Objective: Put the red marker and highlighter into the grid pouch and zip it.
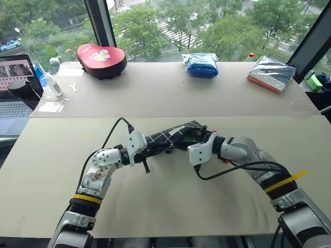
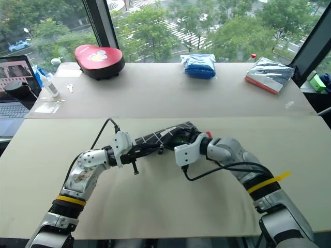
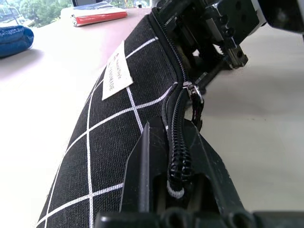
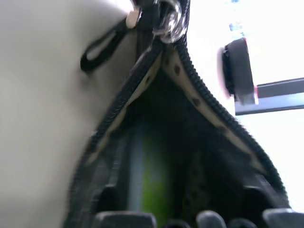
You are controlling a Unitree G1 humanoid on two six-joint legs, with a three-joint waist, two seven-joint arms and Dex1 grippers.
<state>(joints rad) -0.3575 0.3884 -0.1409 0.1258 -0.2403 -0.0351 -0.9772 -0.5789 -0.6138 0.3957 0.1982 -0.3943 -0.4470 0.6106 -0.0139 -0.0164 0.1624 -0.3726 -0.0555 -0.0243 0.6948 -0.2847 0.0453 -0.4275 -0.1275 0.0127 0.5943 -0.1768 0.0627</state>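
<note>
The grid pouch [image 1: 168,137], black with white lines and a white label [image 3: 115,71], hangs just above the table between my two hands. My left gripper [image 1: 154,148] is shut on the pouch's zipped end, its fingers [image 3: 142,166] clamping the zipper seam. The slider [image 3: 191,90] sits close to that end, and the rest of the mouth gapes open. My right gripper [image 1: 198,135] is at the open mouth with its fingers spread. The light-green highlighter [image 4: 152,180] lies inside the pouch. The red marker is partly hidden behind my right hand.
Along the table's back edge by the window lie a red heart-shaped case [image 1: 102,61], a blue plastic-wrapped bundle [image 1: 201,64] and a silver packet [image 1: 270,73]. A laptop [image 1: 15,88] and a small bottle [image 1: 51,82] are at the far left.
</note>
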